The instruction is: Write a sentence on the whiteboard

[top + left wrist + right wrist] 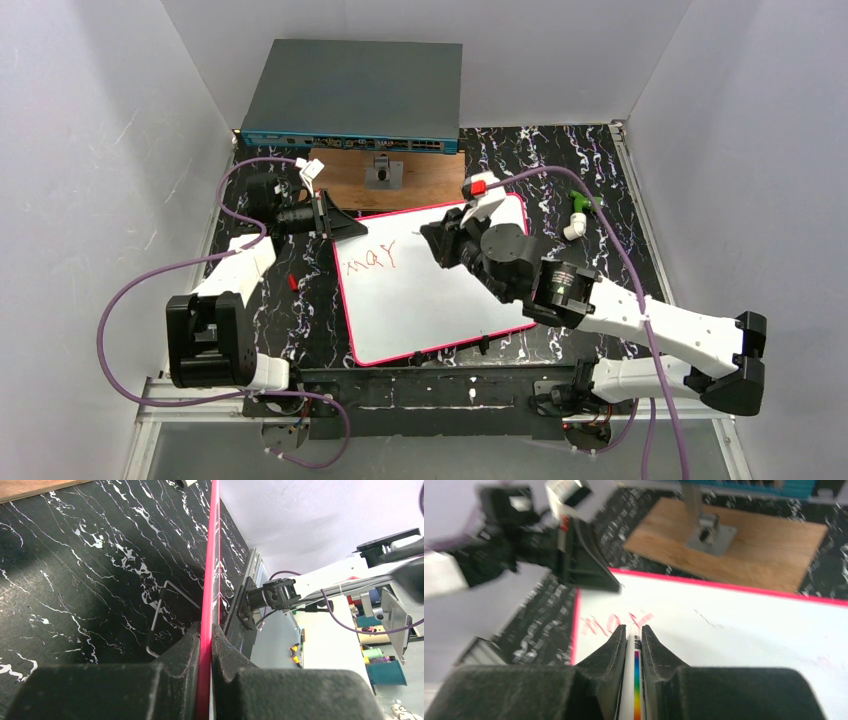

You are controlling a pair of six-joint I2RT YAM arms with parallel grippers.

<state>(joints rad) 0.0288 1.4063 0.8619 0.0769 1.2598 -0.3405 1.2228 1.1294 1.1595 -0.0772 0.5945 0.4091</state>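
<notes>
Red ink: the sentence (368,262) reads just "may", sitting near the far-left corner of the whiteboard (430,300), w/ most of the white face bare to its right and on the near side. The board is propped up at a slant, mid-scene, on the black marbled counter (560,180). Its far edge is just beside a wooden board (352,178), and a grey network box (352,95) stands at the far wall.

You've got the left arm (235,270) at the board's far-left corner. The left jaws are pressed onto the pink rim (210,580), one finger each side, seen edge-on in the left wrist view. Likely reason: a pinned corner stops the board sliding or turning under pen pressure.

The right arm (650,320) extends from the near right over the board's far half. The right jaws pinch a marker (636,680) w/ a rainbow stripe down its barrel, aimed toward the lettering. The tip is held clear of the surface, though the right wrist view is blurred.

Judgement: the task is early, approx. one word of a sentence down. The next word wants to start right of the "y", where there's ample room. Risks to watch: the wrist passing over fresh ink could smear it, and a slack hold at the corner would skew the line.
</notes>
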